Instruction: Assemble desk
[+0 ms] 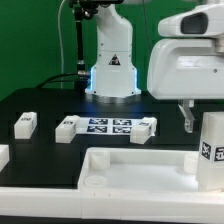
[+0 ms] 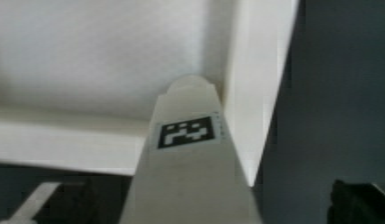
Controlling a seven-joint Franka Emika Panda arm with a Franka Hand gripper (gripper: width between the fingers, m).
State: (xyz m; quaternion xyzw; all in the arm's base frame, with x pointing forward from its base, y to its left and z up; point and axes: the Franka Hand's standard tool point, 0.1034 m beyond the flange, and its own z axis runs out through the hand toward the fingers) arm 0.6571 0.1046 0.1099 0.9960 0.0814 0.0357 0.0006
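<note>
Panel (image 1: 130,168) nearest, rim-up on surface (image 1: 50,100) to present its sockets. Exterior view's left to centre, loose legs (image 1: 25,123) lying near marker board (image 1: 105,126), awaiting fitting. Exterior view's right, upright leg (image 1: 212,150) at panel corner, seemingly seated; pincer (image 2: 201,205) spread astride it, fingers clear of its sides.

The large white plastic rimmed desk panel (image 1: 120,168) lies at the front of the black worktop (image 1: 40,100). Behind it, the thin flat white marker board (image 1: 108,125) lies between two white square-section legs, second leg (image 1: 66,130) and third leg (image 1: 146,127). The first leg (image 1: 25,124) lies farther toward the exterior view's left. The fourth leg (image 1: 212,150) stands upright at the panel's right end.
</note>
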